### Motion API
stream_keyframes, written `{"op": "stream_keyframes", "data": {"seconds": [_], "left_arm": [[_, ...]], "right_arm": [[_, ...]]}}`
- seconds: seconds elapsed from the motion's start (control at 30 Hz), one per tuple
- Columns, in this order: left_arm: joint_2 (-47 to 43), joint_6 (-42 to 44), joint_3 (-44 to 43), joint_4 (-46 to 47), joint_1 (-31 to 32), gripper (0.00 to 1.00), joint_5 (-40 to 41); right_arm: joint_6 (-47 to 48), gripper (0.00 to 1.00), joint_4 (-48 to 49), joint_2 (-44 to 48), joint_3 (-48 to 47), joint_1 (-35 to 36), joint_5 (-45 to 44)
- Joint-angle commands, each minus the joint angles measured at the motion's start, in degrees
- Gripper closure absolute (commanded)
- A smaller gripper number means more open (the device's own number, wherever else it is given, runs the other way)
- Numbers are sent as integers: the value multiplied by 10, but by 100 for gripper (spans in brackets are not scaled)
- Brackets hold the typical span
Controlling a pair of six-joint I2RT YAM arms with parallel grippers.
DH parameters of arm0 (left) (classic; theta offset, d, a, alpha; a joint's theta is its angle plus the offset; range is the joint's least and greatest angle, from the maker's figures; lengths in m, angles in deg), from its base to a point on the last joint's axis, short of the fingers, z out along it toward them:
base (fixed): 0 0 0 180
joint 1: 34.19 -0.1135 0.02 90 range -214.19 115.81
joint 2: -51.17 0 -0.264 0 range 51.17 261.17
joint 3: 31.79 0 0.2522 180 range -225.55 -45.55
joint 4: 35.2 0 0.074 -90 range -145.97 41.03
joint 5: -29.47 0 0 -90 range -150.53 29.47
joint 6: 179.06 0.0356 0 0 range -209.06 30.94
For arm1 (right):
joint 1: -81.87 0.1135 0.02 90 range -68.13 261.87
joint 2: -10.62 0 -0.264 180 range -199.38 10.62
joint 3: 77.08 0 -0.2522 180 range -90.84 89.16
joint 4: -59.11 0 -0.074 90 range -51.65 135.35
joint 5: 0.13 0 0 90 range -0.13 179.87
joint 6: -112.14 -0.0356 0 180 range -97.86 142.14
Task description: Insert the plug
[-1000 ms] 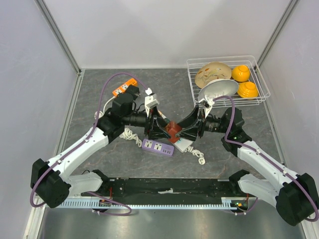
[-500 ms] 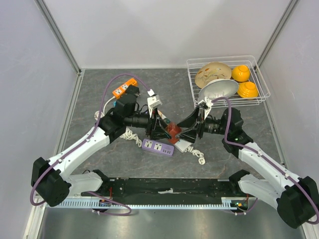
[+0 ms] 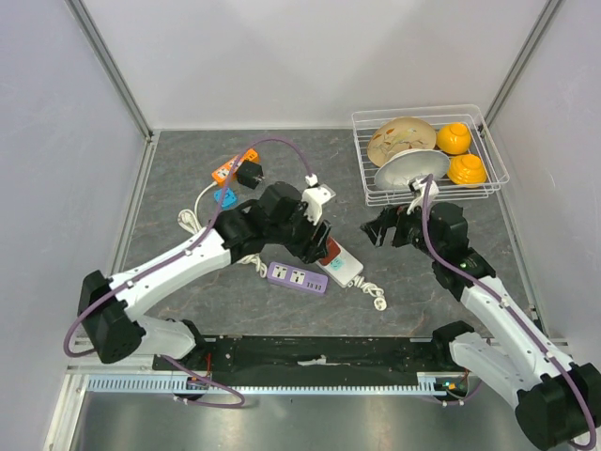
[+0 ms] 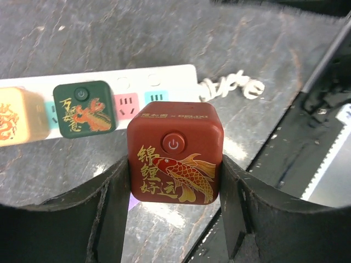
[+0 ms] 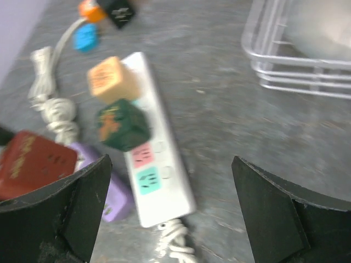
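The right gripper (image 3: 377, 228) has pulled away to two o'clock of the red plug (image 4: 175, 148), jaws wide; the left gripper (image 4: 174, 178) clamps it.

Left arm (image 3: 161, 272) and right arm (image 3: 498, 315): white links, black joints, looping purple cables (image 3: 278, 141); black fingers (image 4: 108, 213), perhaps rubber-faced, at seven and five o'clock

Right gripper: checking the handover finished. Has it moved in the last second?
Yes. The right gripper backed away rightward from the red plug, nearer the wire basket.
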Motion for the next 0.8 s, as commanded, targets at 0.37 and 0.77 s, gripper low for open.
{"op": "stream_keyframes", "data": {"seconds": [0.37,0.77], "left_arm": [[146,-25,-84,-6,64,98,168],[195,-37,-99,8,83,98,190]], "right_arm": [[-25,2,-36,4,50,-53,-264],[-20,2,-20,6,58,-54,-251]]}}
